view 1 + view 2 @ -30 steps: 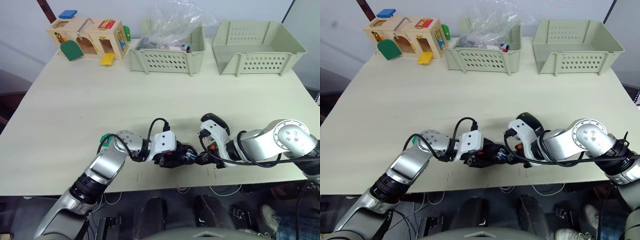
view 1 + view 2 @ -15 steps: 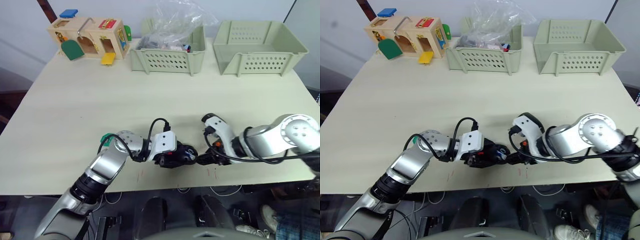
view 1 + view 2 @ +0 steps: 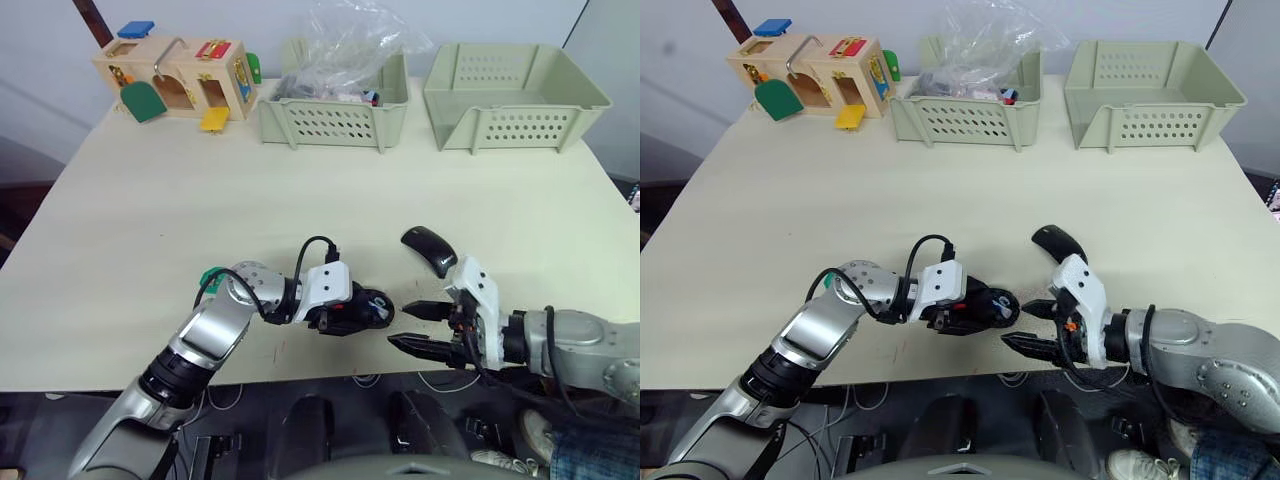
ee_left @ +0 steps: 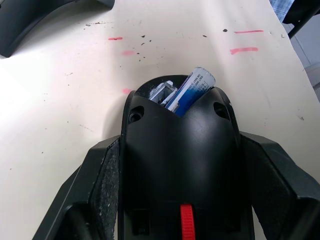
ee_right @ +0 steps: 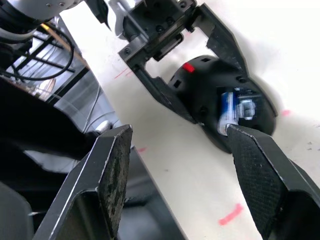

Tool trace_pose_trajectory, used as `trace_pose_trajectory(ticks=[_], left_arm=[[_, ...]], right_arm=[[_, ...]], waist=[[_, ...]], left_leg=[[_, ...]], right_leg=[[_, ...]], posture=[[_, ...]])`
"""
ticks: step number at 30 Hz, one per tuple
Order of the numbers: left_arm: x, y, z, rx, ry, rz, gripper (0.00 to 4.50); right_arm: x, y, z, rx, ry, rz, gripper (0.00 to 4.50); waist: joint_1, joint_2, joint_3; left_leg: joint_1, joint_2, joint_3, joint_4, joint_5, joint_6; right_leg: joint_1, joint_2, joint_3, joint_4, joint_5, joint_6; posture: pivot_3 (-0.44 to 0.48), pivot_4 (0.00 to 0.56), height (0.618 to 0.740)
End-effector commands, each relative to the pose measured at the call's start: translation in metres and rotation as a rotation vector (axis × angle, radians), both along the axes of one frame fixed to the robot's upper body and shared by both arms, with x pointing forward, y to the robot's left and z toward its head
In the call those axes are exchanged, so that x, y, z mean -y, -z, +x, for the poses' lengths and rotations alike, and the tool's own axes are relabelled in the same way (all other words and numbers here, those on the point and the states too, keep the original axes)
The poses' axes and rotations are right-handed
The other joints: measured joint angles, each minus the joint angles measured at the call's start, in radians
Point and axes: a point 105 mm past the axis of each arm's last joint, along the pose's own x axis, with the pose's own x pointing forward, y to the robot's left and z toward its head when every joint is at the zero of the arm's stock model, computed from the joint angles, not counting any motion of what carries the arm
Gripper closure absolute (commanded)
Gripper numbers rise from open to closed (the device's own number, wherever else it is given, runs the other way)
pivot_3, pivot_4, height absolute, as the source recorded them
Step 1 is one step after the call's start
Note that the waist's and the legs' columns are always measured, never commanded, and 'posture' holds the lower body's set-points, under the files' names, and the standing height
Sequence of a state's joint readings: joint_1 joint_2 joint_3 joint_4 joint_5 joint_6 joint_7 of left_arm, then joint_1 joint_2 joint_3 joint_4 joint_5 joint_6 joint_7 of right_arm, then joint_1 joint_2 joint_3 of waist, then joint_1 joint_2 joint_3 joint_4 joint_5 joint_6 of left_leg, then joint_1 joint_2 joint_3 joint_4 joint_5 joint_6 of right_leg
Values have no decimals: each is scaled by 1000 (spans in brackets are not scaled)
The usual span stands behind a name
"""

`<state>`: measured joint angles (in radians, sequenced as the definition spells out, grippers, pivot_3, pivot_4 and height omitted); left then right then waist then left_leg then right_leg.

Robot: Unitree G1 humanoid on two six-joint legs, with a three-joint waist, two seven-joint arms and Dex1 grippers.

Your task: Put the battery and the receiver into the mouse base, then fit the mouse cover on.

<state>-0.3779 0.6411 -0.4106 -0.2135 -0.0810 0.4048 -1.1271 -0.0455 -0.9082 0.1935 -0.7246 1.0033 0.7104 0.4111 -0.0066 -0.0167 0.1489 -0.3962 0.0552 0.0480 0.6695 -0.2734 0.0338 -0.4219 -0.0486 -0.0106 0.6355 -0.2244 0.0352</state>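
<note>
On the counter (image 3: 150,200), two green bins (image 3: 335,115) stand at the far edge beside a wooden toy box (image 3: 175,75). Near the front edge, the left tool (image 3: 362,312) is clenched on the base (image 3: 368,308), where a blue battery (image 4: 190,90) sits tilted in the compartment. The right tool (image 3: 418,328) hovers just beside it, fingers spread and released. The cover (image 3: 430,250) lies on the counter behind the right tool.
</note>
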Motion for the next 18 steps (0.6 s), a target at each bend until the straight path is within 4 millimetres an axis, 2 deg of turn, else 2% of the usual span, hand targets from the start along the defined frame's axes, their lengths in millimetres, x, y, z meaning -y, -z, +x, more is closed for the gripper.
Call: trace_pose_trajectory(ticks=[1,2,9,18], left_arm=[[-10,30,-9,-106,-27,85,1622],[-10,30,-9,-107,-28,85,1622],[-9,30,-9,-107,-29,83,1622],[-9,30,-9,-107,-32,84,1622]], right_arm=[[-6,3,10,150,21,72,1391],[-10,6,13,167,28,104,1391],[-22,28,28,231,38,147,4430],[-24,38,33,238,65,161,4478]], waist=[[0,-3,-2],[0,-4,-2],[-1,-2,-1],[0,-2,-1]], left_leg=[[0,0,0,0,0,0],[1,0,0,0,0,0],[1,0,1,1,0,0],[2,0,1,1,0,0]], right_leg=[[0,0,0,0,0,0],[0,1,0,0,0,0],[0,1,1,2,0,0],[0,1,1,4,0,-1]], posture=[[0,150,740],[0,150,740],[0,150,740],[0,150,740]])
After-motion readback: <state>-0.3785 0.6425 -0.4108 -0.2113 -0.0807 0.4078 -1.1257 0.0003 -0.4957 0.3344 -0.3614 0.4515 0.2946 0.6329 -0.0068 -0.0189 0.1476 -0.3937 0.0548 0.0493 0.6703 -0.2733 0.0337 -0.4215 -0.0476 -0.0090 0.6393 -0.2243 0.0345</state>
